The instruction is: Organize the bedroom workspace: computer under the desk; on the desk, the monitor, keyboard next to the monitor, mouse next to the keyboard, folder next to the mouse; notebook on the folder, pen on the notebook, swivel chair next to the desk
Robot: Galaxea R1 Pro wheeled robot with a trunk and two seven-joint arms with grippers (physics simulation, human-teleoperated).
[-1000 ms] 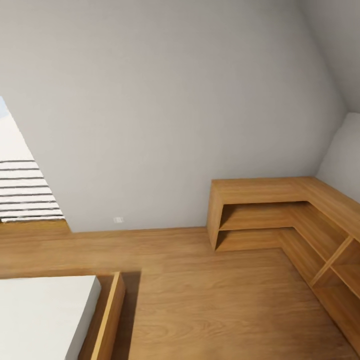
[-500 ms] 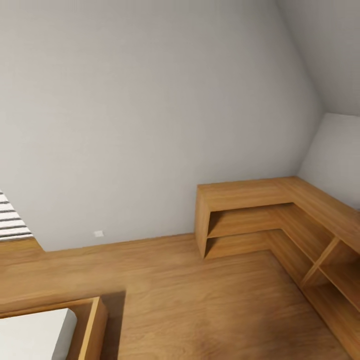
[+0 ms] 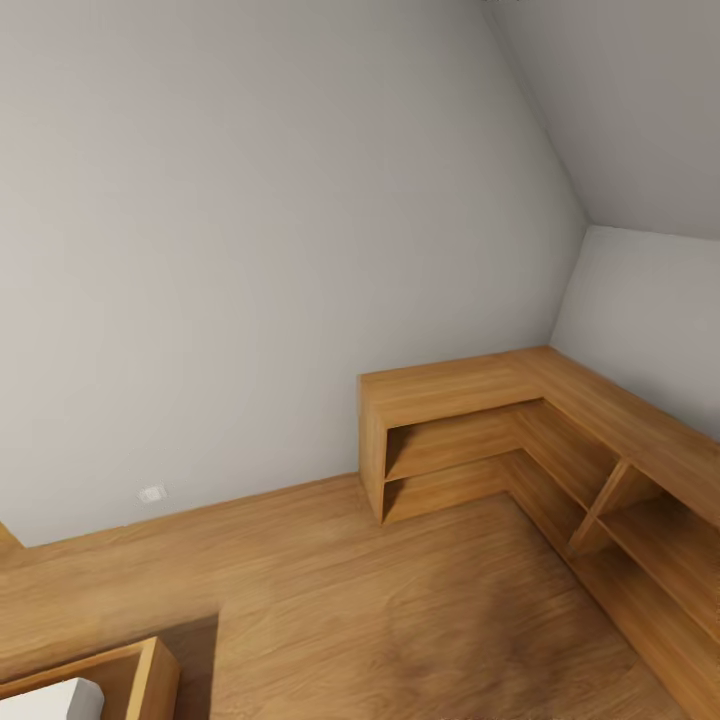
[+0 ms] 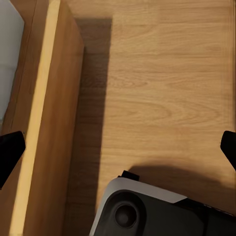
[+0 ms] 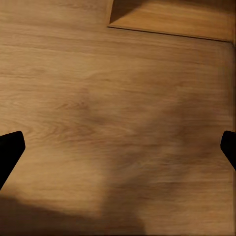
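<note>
Wooden corner shelf [image 3: 470,420] stands against the grey wall [image 3: 250,230] in the head view — the left gripper [image 4: 118,147], fingers apart, sees the bed frame [image 4: 44,128]; the right gripper [image 5: 118,147], also apart, sees floor [image 5: 118,98]. No task thing appears.

Black fingertips [image 4: 10,150]; white-and-dark-grey rounded base [image 4: 162,211].

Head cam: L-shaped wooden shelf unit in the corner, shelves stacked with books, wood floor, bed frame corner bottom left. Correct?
Not quite. In the head view the L-shaped wooden shelf unit has bare shelves, no books. The rest holds: corner position, wood floor, bed frame corner at bottom left.
</note>
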